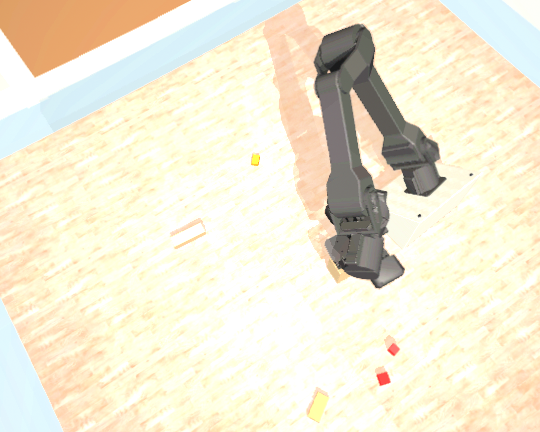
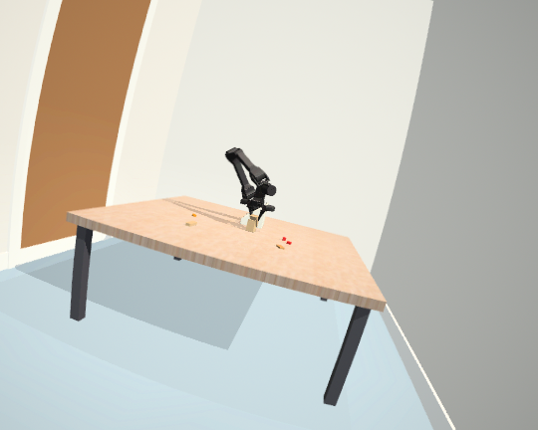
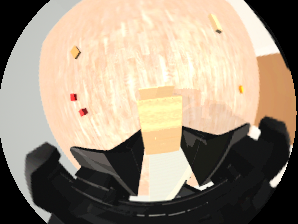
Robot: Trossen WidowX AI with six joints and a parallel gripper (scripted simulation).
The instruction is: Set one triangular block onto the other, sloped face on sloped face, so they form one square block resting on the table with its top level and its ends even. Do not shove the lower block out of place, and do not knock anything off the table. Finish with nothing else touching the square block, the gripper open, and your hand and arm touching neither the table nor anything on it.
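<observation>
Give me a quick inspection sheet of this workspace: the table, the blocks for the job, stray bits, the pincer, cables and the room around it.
Surface: pale wooden table, dark legs.
Job's things: one tan triangular block held in the pincer near the arm's base; the other wood-coloured block lies right by it, on the table.
Clutter: two small red cubes, a long yellow block, a small yellow block, all clear of the pincer.
Pincer: pincer shut on the tan triangular block.
Cables: nothing seen.
Surroundings: light blue floor, pale walls, a brown panel, a grey wall.
</observation>
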